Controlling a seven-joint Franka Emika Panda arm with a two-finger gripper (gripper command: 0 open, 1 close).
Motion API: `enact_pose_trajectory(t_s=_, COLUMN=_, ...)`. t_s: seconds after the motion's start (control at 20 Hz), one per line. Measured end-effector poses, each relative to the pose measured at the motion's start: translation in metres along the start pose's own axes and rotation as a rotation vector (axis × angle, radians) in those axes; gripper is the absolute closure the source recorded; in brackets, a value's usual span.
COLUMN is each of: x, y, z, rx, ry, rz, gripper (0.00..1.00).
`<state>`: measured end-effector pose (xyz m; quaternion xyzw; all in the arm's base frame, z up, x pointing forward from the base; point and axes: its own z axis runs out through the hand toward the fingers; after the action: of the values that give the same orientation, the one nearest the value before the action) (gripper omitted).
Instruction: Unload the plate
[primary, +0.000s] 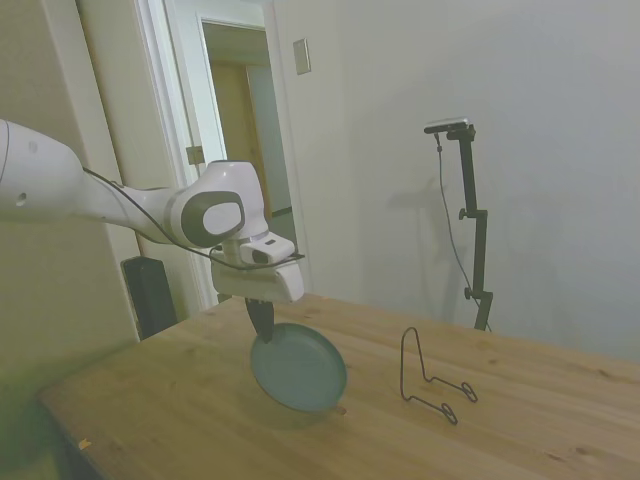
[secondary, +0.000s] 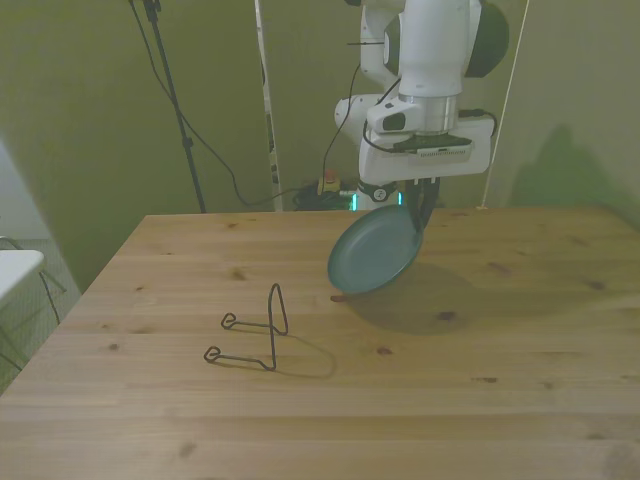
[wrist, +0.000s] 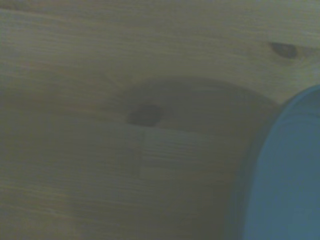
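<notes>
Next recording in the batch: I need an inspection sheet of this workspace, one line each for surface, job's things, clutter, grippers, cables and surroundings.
Surface: wooden table, knots in the grain, a shadow under the plate.
Job's things: grey-teal plate, tilted steeply, held by its upper rim, lower edge at or just above the table; contact cannot be told. It is out of the wire stand, which stands empty beside it.
Clutter: nothing seen.
Grippers: gripper shut on the plate's rim.
Cables: a black cable runs along the wrist; more cables hang behind the table.
Surroundings: plain wall, open doorway.
</notes>
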<state>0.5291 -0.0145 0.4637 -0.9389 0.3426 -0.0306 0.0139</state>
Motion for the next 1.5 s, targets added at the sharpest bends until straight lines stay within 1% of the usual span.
enact_pose_trajectory(t_s=0.15, x=-0.004, y=0.003, z=0.014, rx=-0.003, ry=-0.004, rz=-0.009, gripper=1.00)
enact_pose_trajectory(t_s=0.35, x=-0.007, y=0.004, z=0.026, rx=-0.015, ry=-0.001, rz=-0.018, gripper=1.00)
enact_pose_trajectory(t_s=0.65, x=-0.008, y=0.004, z=0.045, rx=-0.088, ry=0.023, rz=-0.064, gripper=1.00)
enact_pose_trajectory(t_s=0.85, x=-0.010, y=0.002, z=0.052, rx=-0.130, ry=0.045, rz=-0.074, gripper=1.00)
enact_pose_trajectory(t_s=1.3, x=-0.009, y=0.000, z=0.054, rx=-0.130, ry=0.054, rz=-0.075, gripper=1.00)
enact_pose_trajectory(t_s=1.35, x=-0.009, y=-0.001, z=0.054, rx=-0.130, ry=0.056, rz=-0.076, gripper=0.00)
enact_pose_trajectory(t_s=1.5, x=-0.009, y=-0.002, z=0.055, rx=-0.135, ry=0.065, rz=-0.083, gripper=0.00)
